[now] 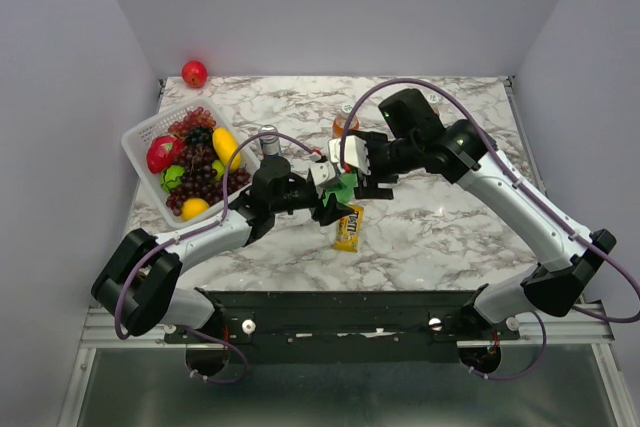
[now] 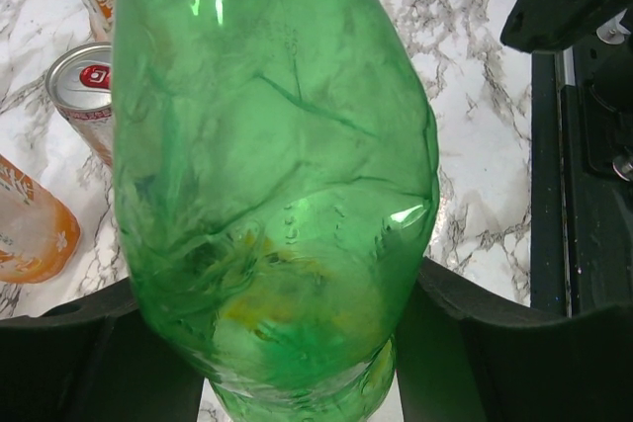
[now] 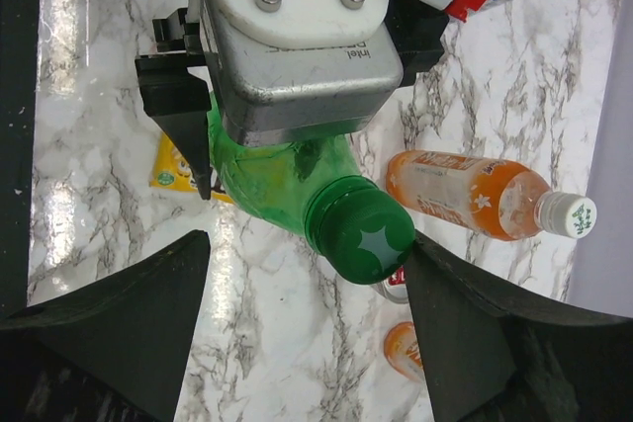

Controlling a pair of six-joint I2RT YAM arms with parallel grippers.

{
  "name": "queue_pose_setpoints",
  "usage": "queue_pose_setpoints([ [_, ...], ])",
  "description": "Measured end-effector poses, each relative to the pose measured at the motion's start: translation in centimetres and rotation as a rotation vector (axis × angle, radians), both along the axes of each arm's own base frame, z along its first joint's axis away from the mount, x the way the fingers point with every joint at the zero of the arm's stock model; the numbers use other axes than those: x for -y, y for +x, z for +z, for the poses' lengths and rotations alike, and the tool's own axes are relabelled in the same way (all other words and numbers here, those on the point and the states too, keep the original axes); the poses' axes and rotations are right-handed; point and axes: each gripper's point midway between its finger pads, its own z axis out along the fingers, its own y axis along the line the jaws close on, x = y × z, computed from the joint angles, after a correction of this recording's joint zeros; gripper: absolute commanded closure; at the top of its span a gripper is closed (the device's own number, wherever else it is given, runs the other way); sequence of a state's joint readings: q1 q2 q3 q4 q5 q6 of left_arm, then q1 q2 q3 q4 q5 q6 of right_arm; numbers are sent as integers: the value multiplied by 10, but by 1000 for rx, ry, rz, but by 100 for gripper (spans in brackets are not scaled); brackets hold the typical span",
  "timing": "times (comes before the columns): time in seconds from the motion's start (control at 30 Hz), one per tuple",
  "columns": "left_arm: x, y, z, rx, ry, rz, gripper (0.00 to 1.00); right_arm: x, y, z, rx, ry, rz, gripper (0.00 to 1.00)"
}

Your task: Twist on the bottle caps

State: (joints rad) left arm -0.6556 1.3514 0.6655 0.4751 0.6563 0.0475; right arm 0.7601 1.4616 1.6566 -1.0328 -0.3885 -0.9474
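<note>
My left gripper (image 1: 328, 207) is shut on the body of the translucent green bottle (image 1: 345, 188), which fills the left wrist view (image 2: 277, 165) between the black fingers (image 2: 89, 353). The dark green cap (image 3: 363, 234) sits on the bottle's neck. My right gripper (image 3: 309, 244) is open around the cap. Its right finger (image 3: 465, 323) touches the cap and its left finger stands well apart. An orange drink bottle (image 3: 460, 195) with a white cap (image 3: 570, 214) is just beyond. A second orange bottle (image 3: 406, 348) is partly hidden by the right finger.
A yellow candy packet (image 1: 349, 227) lies under the grippers. A drink can (image 1: 268, 139) stands behind the left arm, and another can (image 2: 84, 86) is near the orange bottles. A white basket (image 1: 140, 137) of fruit is at the left. A red apple (image 1: 194, 73) is at the back wall.
</note>
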Motion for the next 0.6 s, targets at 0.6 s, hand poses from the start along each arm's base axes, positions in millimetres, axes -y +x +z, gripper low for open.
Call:
queue_pose_setpoints([
  [0.6,-5,10,3,13,-6,37,100,23,-17,-11,-77,-63,-67,16],
])
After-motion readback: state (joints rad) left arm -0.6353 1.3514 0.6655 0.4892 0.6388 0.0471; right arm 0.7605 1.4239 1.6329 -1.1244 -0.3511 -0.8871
